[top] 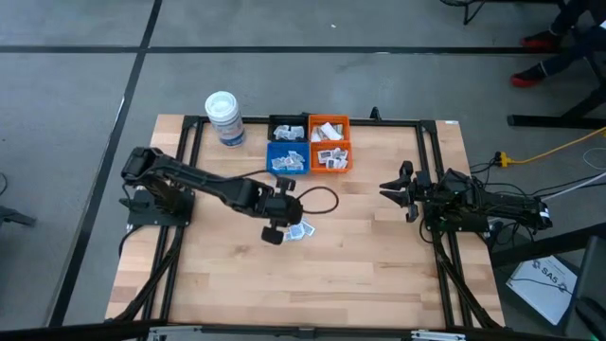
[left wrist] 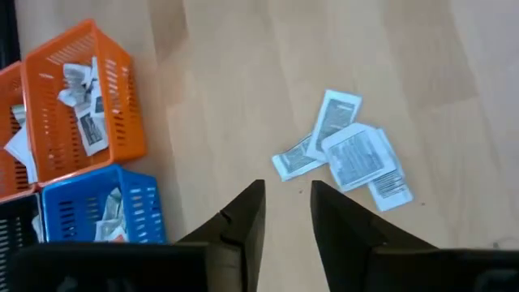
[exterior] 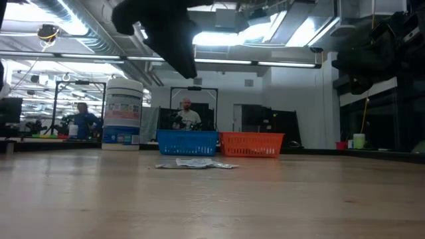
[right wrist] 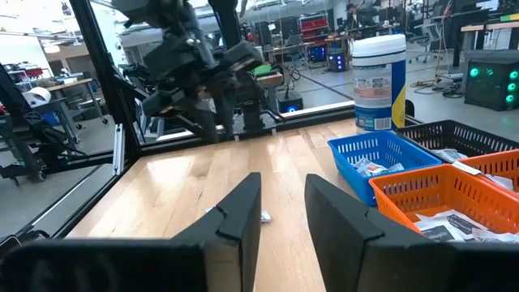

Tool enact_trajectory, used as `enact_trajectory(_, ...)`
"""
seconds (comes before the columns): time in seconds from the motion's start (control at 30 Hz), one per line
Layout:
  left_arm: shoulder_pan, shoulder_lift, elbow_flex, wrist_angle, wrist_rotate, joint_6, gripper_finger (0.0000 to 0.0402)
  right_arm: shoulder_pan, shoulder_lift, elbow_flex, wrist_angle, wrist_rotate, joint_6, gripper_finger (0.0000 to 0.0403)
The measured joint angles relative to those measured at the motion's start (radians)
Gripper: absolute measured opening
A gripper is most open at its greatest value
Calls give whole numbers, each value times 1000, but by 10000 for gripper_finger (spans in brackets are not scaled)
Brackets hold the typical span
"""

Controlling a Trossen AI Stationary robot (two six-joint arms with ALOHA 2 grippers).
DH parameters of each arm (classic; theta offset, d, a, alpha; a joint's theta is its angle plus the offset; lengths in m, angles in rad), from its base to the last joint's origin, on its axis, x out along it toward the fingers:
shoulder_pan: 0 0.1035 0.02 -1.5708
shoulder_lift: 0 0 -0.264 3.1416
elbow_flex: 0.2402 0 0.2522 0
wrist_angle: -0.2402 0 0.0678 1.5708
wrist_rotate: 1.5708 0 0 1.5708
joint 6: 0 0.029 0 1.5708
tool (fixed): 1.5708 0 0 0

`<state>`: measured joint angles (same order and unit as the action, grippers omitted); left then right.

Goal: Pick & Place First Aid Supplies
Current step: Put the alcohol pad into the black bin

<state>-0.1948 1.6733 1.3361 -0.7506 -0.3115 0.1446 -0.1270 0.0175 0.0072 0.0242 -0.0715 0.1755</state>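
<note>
A small heap of flat white sachets (left wrist: 349,154) lies on the bare wood near the table's middle (top: 300,230), showing in the low view as a flat pile (exterior: 196,163). More sachets fill the blue bin (top: 287,157), the orange bin (top: 329,144) and the black bin (top: 287,129). My left gripper (left wrist: 286,195) is open and hangs above the table just beside the heap, touching nothing; it shows from above (top: 276,228). My right gripper (right wrist: 282,191) is open and waits at the table's right side (top: 398,189).
A white lidded tub (top: 224,117) stands left of the bins at the far edge. A black cable (top: 322,197) loops between the bins and the heap. A black frame (top: 423,180) rims the table. People sit in the room beyond (exterior: 188,113).
</note>
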Motion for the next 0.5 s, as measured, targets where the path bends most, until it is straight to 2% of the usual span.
enact_trajectory(0.2, -49, 1, 0, 5, 22, -18, 119, 0, 0, 0, 0, 0, 0, 100)
enact_trajectory(0.5, -99, 54, -8, 33, 82, -135, 146, 0, 0, 0, 0, 0, 0, 100)
